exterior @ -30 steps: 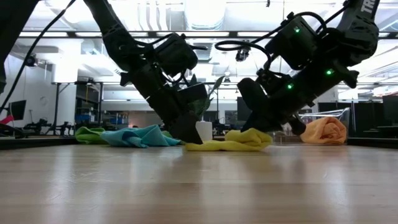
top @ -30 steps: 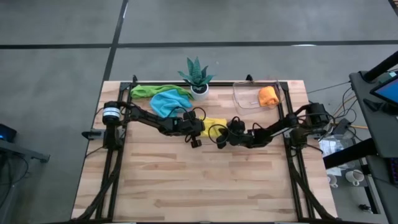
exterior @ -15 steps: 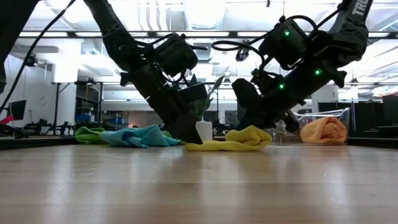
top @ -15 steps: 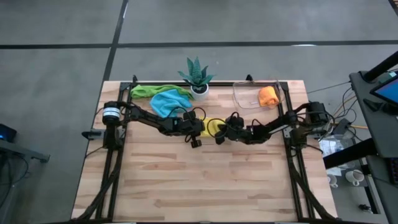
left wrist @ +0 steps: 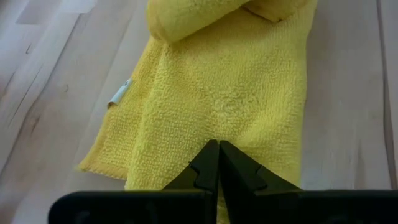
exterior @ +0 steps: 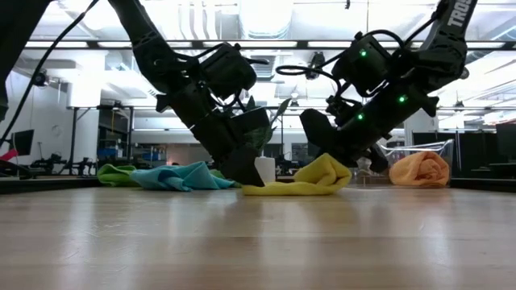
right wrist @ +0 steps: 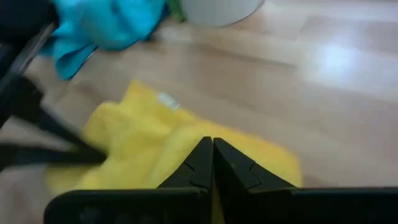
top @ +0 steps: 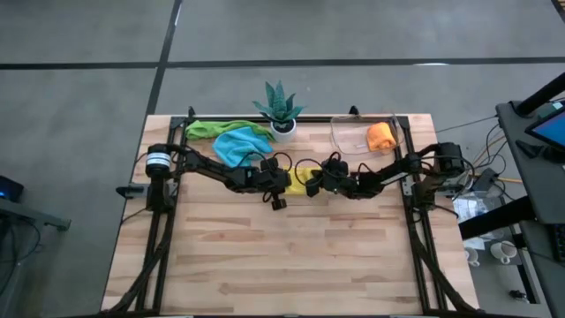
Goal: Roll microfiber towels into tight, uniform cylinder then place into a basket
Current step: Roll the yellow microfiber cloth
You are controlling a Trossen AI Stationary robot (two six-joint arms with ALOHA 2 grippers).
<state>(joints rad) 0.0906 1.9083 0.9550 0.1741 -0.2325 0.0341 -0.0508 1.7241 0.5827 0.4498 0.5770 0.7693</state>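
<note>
Near the centre of the high view, the yellow towel is pinned flat to the table at one end by the left gripper, whose fingers are pressed together. Its other end is lifted into a fold by the right gripper, likewise closed. The orange towel lies in the basket at upper right; the blue towel and green towel are heaped at upper left.
</note>
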